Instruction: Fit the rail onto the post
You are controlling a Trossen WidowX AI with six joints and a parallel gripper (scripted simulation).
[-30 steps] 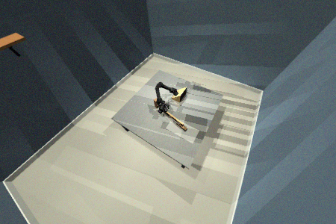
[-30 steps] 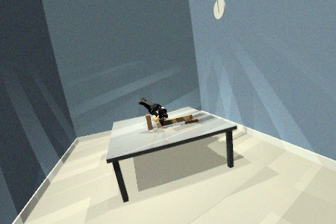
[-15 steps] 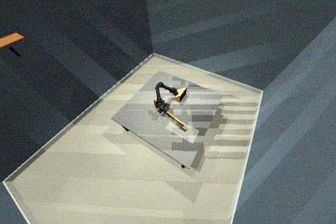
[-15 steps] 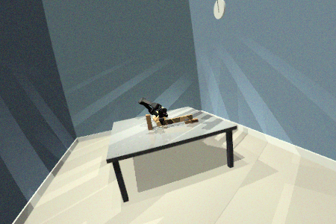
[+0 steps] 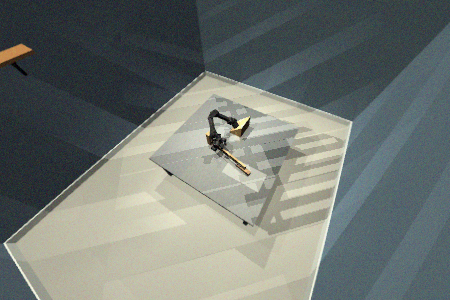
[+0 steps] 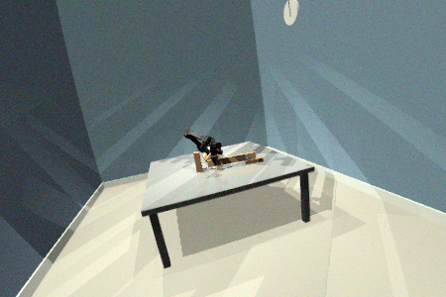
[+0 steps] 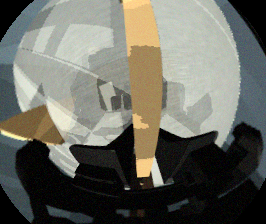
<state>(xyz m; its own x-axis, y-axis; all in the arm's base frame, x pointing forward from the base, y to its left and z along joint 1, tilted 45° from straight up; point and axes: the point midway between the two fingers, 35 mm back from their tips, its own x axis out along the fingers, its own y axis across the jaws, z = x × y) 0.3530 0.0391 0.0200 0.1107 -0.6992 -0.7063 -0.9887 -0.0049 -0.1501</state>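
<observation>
Grey surface (image 5: 185,155) (image 6: 173,190) (image 7: 199,65) beneath; end effector (image 5: 219,145) (image 6: 214,160) (image 7: 140,125) clamped on the bed rail (image 5: 233,157) (image 6: 238,158) (image 7: 146,75) near its post end, long axis running away toward the footboard block (image 5: 248,172) (image 6: 255,160), wooden post (image 6: 197,162) close by on the opposite side.

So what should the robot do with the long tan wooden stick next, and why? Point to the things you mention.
Probably raise the near end of the long tan wooden rail (image 5: 235,158) (image 6: 238,158) (image 7: 146,100) a little, because it slopes down toward the short brown wooden post (image 5: 209,138) (image 6: 198,162), and the black gripper (image 5: 218,145) (image 6: 214,160) (image 7: 140,125) is holding it.
</observation>
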